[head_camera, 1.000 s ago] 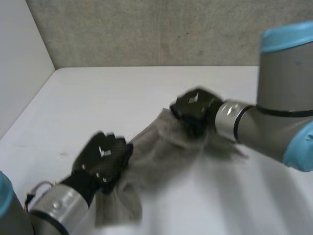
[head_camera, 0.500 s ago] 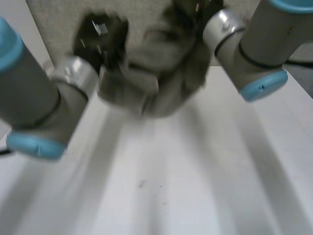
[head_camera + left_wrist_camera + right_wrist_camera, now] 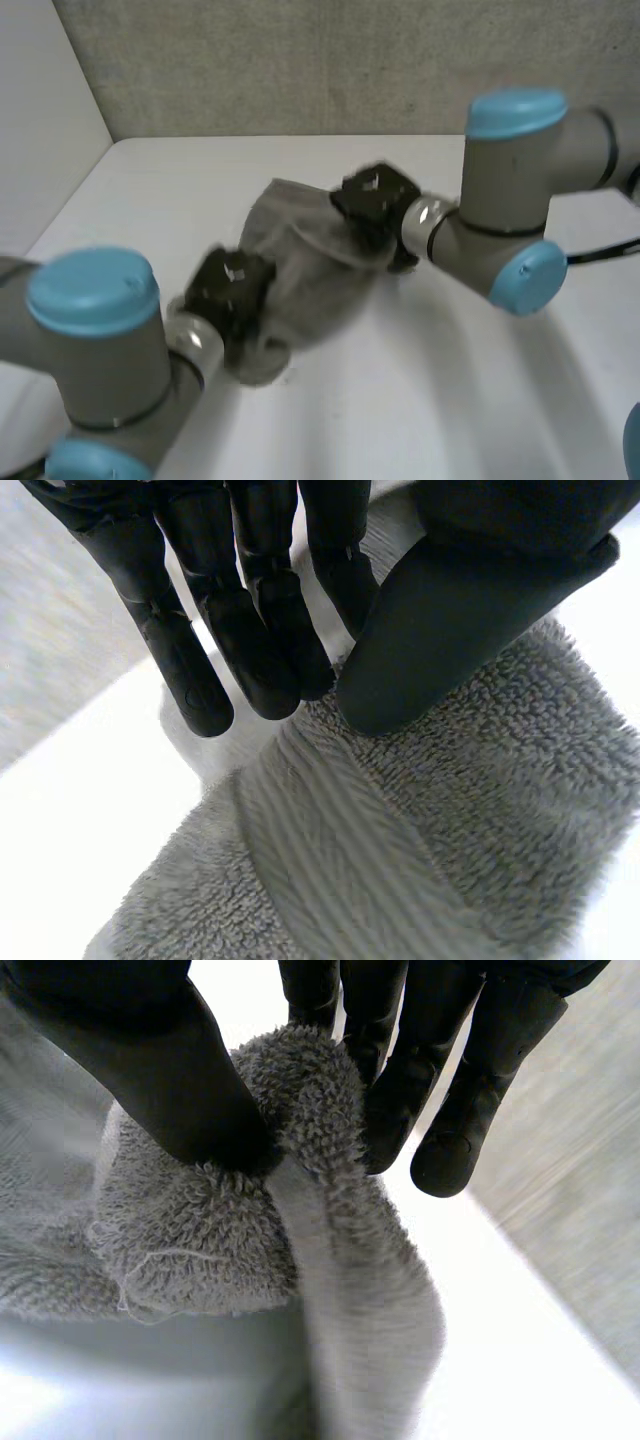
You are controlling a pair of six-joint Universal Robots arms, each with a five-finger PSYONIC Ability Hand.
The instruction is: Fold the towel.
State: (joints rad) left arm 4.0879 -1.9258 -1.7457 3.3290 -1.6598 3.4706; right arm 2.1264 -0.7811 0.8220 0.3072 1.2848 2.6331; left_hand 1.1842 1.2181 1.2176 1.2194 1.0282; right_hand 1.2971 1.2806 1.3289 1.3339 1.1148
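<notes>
We see one grey terry towel [image 3: 300, 265], bunched and crumpled, stretched slantwise over the table [image 3: 450, 400]. Its pile is looped and rough, and a flat woven band runs along one edge. At the nearer end the left hand [image 3: 470, 610] pinches that banded edge between thumb and fingers. At the farther end the right hand [image 3: 150, 1050] pinches a rolled fold of the edge. The middle sags in loose folds; we cannot tell whether it touches the table.
</notes>
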